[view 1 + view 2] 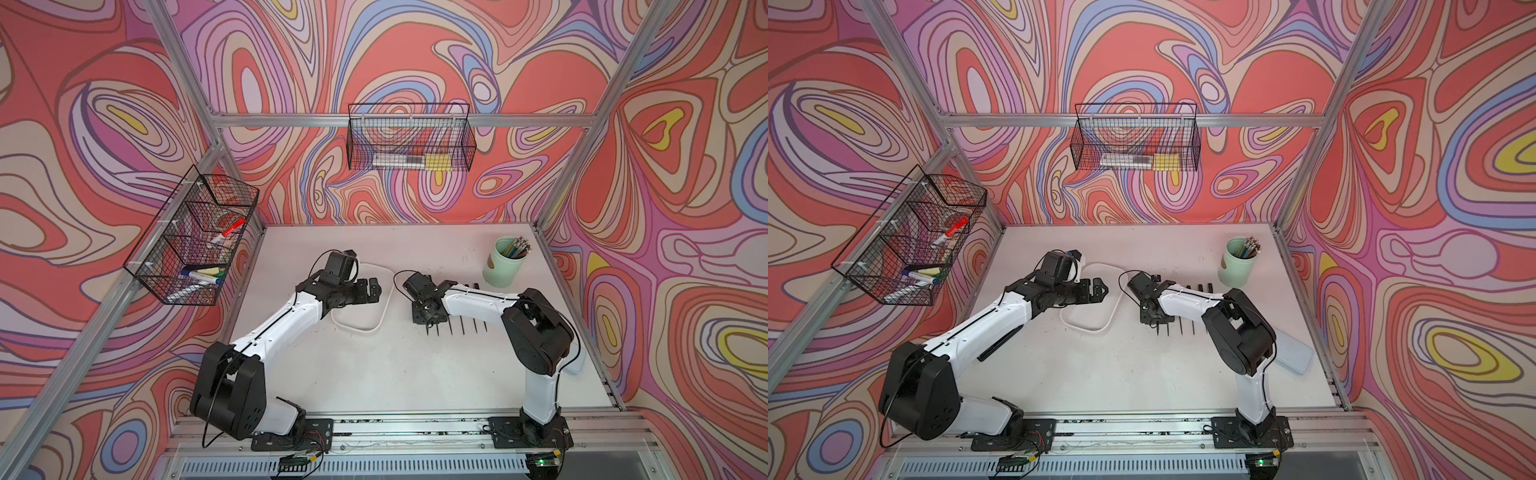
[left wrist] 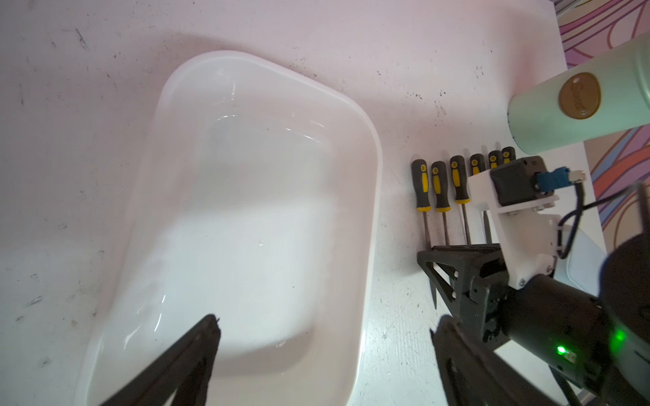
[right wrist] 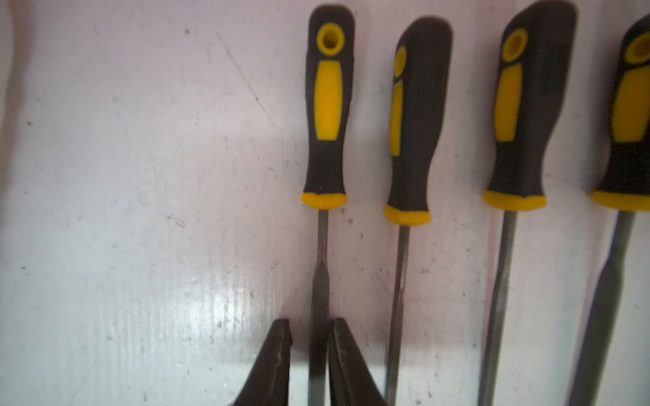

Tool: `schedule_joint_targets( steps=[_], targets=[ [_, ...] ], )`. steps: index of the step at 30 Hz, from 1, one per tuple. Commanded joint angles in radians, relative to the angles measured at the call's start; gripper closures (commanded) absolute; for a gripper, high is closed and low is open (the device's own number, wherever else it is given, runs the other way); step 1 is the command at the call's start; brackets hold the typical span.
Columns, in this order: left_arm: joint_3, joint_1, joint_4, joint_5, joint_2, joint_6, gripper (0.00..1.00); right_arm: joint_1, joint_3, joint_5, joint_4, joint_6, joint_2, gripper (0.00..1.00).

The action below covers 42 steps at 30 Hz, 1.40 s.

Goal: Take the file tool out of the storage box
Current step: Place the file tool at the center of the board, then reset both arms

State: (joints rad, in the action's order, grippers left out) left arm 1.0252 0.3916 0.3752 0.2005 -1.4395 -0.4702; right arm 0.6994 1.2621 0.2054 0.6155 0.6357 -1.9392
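Note:
The storage box (image 2: 373, 147) is a shallow white tray with nothing in it, seen in both top views (image 1: 361, 330) (image 1: 1088, 330). Several file tools with black and yellow handles lie side by side on the table to its right. The one nearest the box (image 3: 327, 105) (image 2: 421, 182) has its steel shaft between my right gripper's (image 3: 311, 321) (image 1: 428, 318) jaws, which stand slightly open, with a gap showing on one side of the shaft. My left gripper (image 2: 325, 321) (image 1: 376, 289) hangs wide open over the box's right rim, holding nothing.
A mint-green pencil cup (image 1: 505, 262) (image 2: 577, 105) stands behind the files at the back right. Black wire baskets hang on the left wall (image 1: 195, 237) and the back wall (image 1: 411, 141). A pale flat lid (image 1: 1293, 353) lies beside the right arm.

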Motion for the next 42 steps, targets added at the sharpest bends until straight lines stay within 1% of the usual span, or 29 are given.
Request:
schedule_joint_targets(
  steps=[1, 4, 6, 10, 11, 16, 19, 23, 31, 37, 42],
  targets=[
    [0.004, -0.005, 0.006, -0.035, -0.043, 0.034, 0.06, -0.005, -0.01, 0.013, -0.013, -0.019, 0.034, 0.78],
    [0.011, -0.005, -0.014, -0.031, -0.09, 0.053, 0.1, -0.005, -0.001, 0.011, -0.012, -0.04, 0.073, 0.78],
    [0.023, -0.005, -0.028, -0.01, -0.128, 0.07, 0.13, -0.006, 0.007, 0.009, -0.006, -0.058, 0.104, 0.77],
    [0.069, -0.005, -0.033, 0.01, -0.22, 0.111, 0.19, -0.006, 0.02, 0.006, 0.005, -0.09, 0.162, 0.74],
    [0.082, -0.006, -0.036, 0.008, -0.243, 0.122, 0.21, -0.008, 0.026, 0.008, 0.013, -0.095, 0.202, 0.73],
    [0.163, -0.005, -0.032, 0.028, -0.346, 0.175, 0.32, -0.014, 0.034, 0.028, 0.044, -0.107, 0.272, 0.71],
    [0.227, -0.005, -0.005, 0.049, -0.41, 0.199, 0.36, -0.018, 0.034, 0.052, 0.063, -0.102, 0.301, 0.71],
    [0.285, -0.005, 0.01, 0.089, -0.47, 0.214, 0.38, -0.026, 0.034, 0.076, 0.087, -0.093, 0.33, 0.7],
    [0.344, -0.004, 0.066, 0.099, -0.535, 0.238, 0.43, -0.052, 0.056, 0.1, 0.13, -0.084, 0.361, 0.7],
    [0.388, 0.015, 0.128, 0.057, -0.577, 0.261, 0.44, -0.067, 0.075, 0.098, 0.132, -0.088, 0.35, 0.7],
    [0.371, 0.018, 0.103, 0.053, -0.577, 0.248, 0.45, -0.07, 0.059, 0.087, 0.108, -0.094, 0.348, 0.7]
  ],
)
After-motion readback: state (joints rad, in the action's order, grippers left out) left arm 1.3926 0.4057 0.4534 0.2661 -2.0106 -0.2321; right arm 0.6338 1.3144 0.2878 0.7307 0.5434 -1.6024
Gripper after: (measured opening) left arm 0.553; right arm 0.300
